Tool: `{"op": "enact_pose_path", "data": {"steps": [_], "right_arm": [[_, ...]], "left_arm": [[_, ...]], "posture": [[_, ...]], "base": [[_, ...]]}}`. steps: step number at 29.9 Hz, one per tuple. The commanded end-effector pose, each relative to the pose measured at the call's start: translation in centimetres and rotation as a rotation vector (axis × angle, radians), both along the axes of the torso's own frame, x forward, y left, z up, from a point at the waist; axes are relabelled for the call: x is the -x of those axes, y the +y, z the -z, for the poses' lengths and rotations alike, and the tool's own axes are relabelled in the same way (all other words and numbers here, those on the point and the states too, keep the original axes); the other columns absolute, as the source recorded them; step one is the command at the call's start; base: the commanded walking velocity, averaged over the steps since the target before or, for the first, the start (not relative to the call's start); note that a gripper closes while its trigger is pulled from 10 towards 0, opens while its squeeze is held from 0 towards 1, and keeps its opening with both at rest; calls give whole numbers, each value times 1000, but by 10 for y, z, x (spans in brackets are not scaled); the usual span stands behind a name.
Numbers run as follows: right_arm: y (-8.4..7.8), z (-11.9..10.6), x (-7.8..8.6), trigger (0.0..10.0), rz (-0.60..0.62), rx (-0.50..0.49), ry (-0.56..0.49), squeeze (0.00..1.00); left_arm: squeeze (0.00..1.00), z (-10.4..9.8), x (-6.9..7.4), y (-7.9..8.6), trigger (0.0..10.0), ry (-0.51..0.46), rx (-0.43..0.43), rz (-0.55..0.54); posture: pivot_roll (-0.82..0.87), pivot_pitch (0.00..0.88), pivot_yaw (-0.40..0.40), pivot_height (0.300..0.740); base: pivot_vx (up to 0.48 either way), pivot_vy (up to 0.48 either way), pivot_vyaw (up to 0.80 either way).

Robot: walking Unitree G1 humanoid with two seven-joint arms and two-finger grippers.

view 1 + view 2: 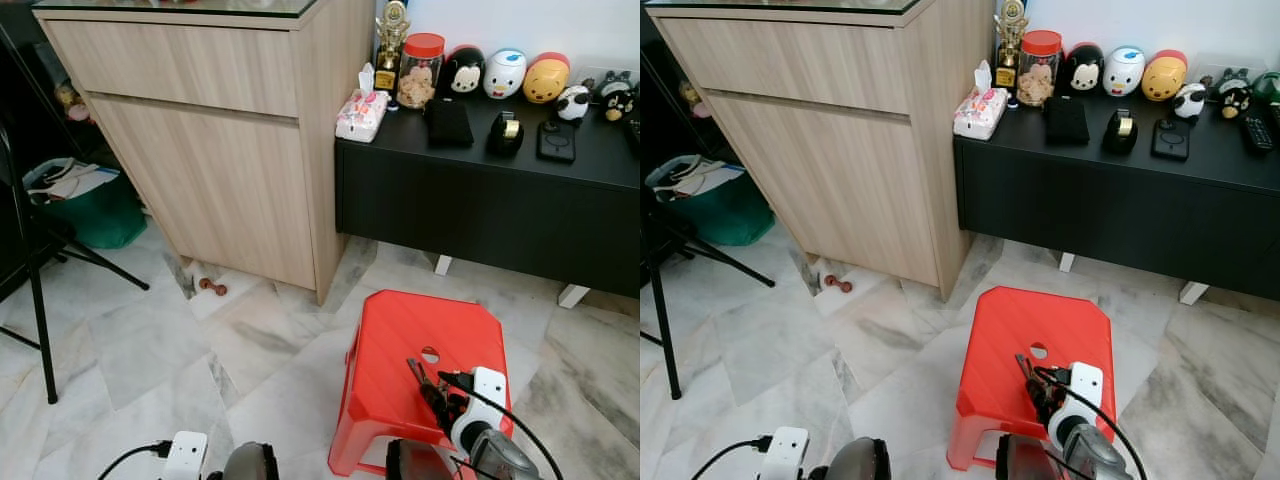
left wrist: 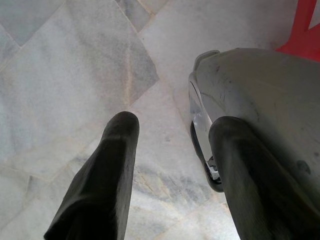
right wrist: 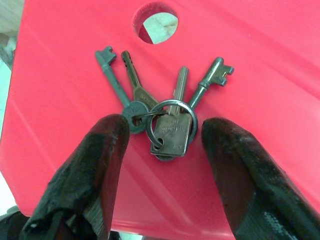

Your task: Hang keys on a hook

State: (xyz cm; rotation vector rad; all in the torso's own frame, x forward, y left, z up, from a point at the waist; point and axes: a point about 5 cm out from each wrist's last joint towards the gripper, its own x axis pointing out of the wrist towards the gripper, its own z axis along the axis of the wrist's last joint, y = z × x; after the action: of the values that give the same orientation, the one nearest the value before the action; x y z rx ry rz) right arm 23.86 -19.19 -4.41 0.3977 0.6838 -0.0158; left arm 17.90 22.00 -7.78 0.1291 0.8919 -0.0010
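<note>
The right gripper's (image 3: 160,131) fingers (image 3: 95,165) are spread apart on either side of the keys (image 3: 165,115), grasping nothing. The keys lie fanned on a ring on the red stool (image 1: 400,340), near its round hole (image 3: 155,22); contact between fingertips and stool is hard to judge. The left gripper (image 2: 172,142) hangs over the marble floor (image 1: 170,340), its fingers also released. A wooden cabinet (image 1: 220,130) stands far left, a black bench (image 1: 500,190) far right.

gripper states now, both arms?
Left gripper: open, empty, above the marble floor.
Right gripper: open, fingers either side of the keys on the red stool, not gripping.
</note>
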Motion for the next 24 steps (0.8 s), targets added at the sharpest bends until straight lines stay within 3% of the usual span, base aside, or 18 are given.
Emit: {"op": "enact_pose_path", "data": {"steps": [1,5,6,7,24], "right_arm": [[1,3,3,10000,-2,-1,17,0],[1,3,3,9804,-3,-4,19,0],[1,3,4,3882,-5,-5,21,0],[2,4,4,0,-10,-5,25,0],[1,5,5,0,-7,-10,27,0]], "left_arm": [[0,4,11,5,10000,38,7,-24],[0,4,10,5,10000,37,6,-25],[0,4,10,5,10000,36,6,-25],[0,4,10,5,10000,36,6,-26],[0,4,11,6,10000,38,8,-31]], "posture": [[3,89,18,623],[3,89,18,623],[4,90,18,623],[3,90,19,623],[3,92,16,623]], "base": [[0,0,0],[0,0,0],[0,0,0],[0,0,0],[0,0,0]]}}
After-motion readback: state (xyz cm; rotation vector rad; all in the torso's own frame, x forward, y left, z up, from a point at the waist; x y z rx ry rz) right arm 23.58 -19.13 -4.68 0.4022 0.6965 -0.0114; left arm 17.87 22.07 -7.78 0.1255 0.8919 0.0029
